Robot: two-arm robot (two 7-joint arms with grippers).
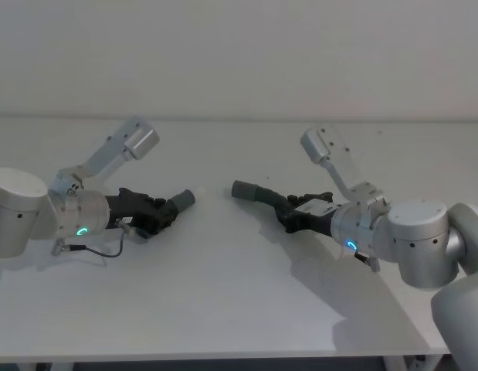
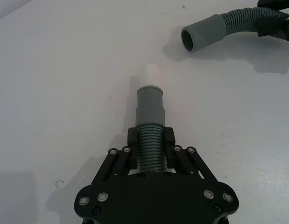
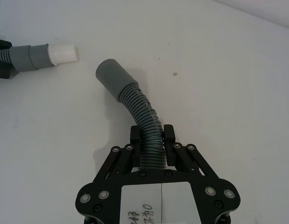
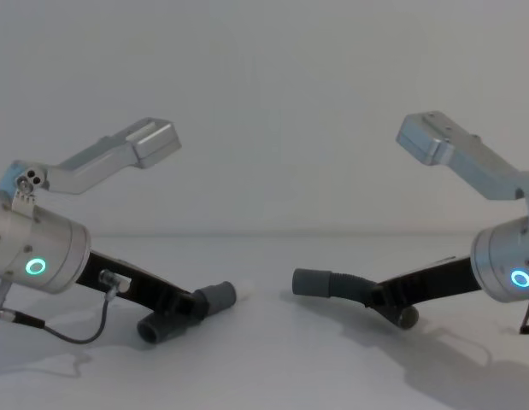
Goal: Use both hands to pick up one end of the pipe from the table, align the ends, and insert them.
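On the white table (image 1: 239, 301), my left gripper (image 1: 157, 214) is shut on the corrugated body of one pipe piece (image 2: 150, 149). Its grey cuff (image 2: 150, 105) and short white tip (image 2: 152, 74) point toward the right. My right gripper (image 1: 289, 210) is shut on the other curved pipe piece (image 3: 143, 116). That piece's plain hollow cuff (image 3: 114, 77) points left. The two ends face each other across a gap, the left cuff (image 4: 214, 297) and the right cuff (image 4: 314, 282) not touching. The left piece's other end (image 4: 153, 329) hangs below the fingers.
A thin black cable (image 1: 107, 251) loops from the left wrist to the left gripper. The table's front edge (image 1: 223, 357) runs close to my body, and a plain wall stands behind. Open white surface lies between and in front of the arms.
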